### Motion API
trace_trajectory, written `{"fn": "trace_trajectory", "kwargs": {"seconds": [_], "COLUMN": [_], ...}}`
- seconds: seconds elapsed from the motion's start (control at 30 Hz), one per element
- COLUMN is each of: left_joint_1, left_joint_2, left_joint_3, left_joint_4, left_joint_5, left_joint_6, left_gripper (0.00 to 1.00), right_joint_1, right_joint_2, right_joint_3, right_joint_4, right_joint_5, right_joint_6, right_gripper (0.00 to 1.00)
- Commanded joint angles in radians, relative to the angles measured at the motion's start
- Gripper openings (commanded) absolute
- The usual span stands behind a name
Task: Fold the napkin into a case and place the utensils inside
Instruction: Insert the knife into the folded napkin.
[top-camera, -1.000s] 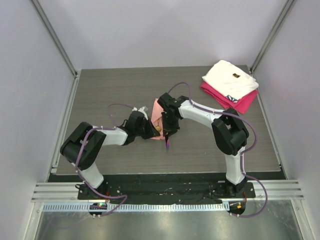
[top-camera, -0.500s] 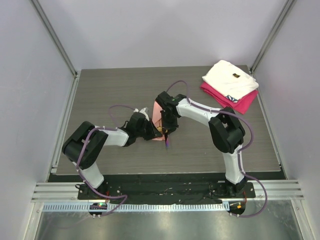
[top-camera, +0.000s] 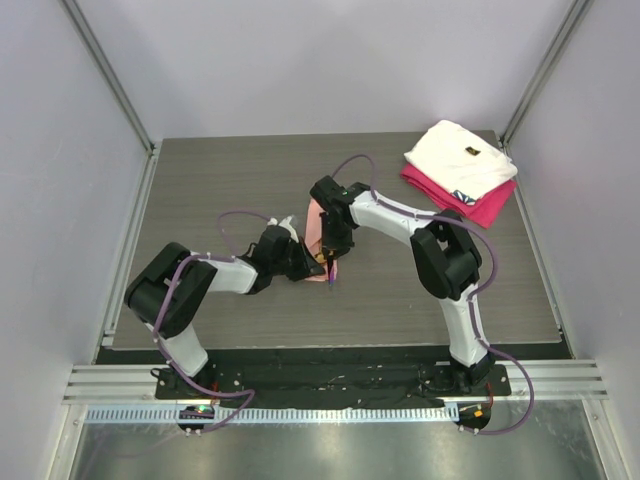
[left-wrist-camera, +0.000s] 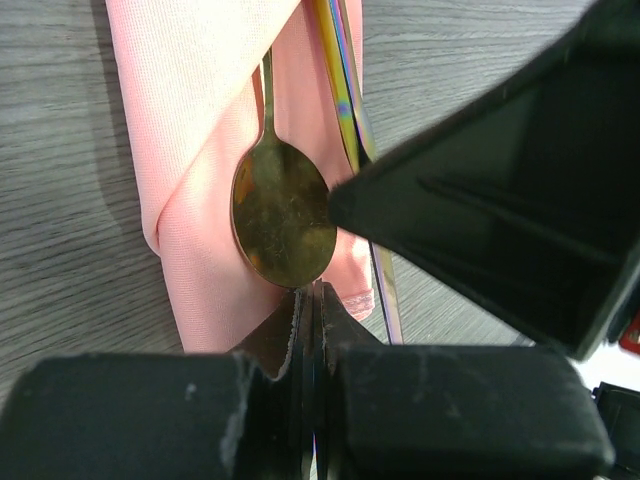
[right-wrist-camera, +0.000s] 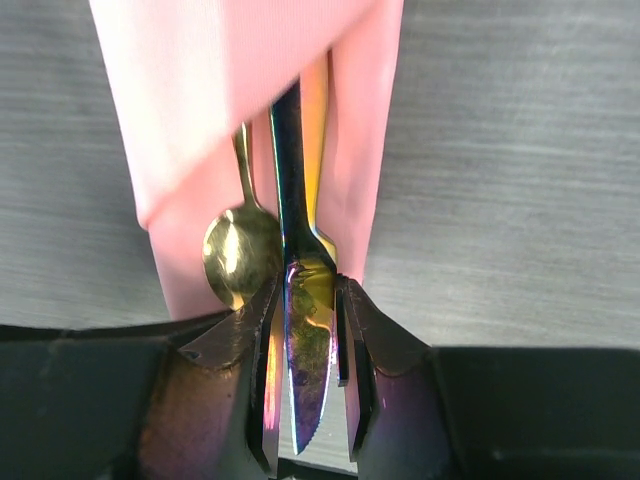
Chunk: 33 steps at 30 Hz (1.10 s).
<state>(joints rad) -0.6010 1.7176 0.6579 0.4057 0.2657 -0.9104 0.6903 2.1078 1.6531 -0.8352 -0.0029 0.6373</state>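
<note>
The napkin (left-wrist-camera: 180, 120) lies mid-surface (top-camera: 210, 180), folded into a narrow pocket with the gold spoon (left-wrist-camera: 283, 225) tucked in handle-first, the right end effector (right-wrist-camera: 307, 295) clamped on the iridescent knife (right-wrist-camera: 305, 345), its handle partly inside, the left end effector (left-wrist-camera: 310, 300) pinched together alongside, so little looks left.

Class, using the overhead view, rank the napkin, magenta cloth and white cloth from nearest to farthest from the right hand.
1. Napkin, mid-table, right at the right hand.
2. Magenta cloth, far right corner.
3. White cloth, stacked on it, slightly farther back.
</note>
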Motion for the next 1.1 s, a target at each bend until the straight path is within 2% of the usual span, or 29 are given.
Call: {"fn": "trace_trajectory", "kwargs": {"seconds": [0.0,1.07], "left_joint_1": [-0.008,-0.008], "left_joint_2": [0.02,0.04], "left_joint_3": [-0.023,-0.014], "left_joint_4": [-0.013,-0.028], "left_joint_5": [0.015,0.017], "left_joint_6": [0.011,0.027], "left_gripper": [0.0,0.0], "right_joint_1": [-0.015,-0.075], "right_joint_2": [0.009,0.093], "right_joint_3": [0.056,0.112], "right_joint_4": [0.042,0.107], "right_joint_5": [0.017,0.02], "right_joint_6": [-0.004,-0.021], "right_gripper": [0.01,0.01]}}
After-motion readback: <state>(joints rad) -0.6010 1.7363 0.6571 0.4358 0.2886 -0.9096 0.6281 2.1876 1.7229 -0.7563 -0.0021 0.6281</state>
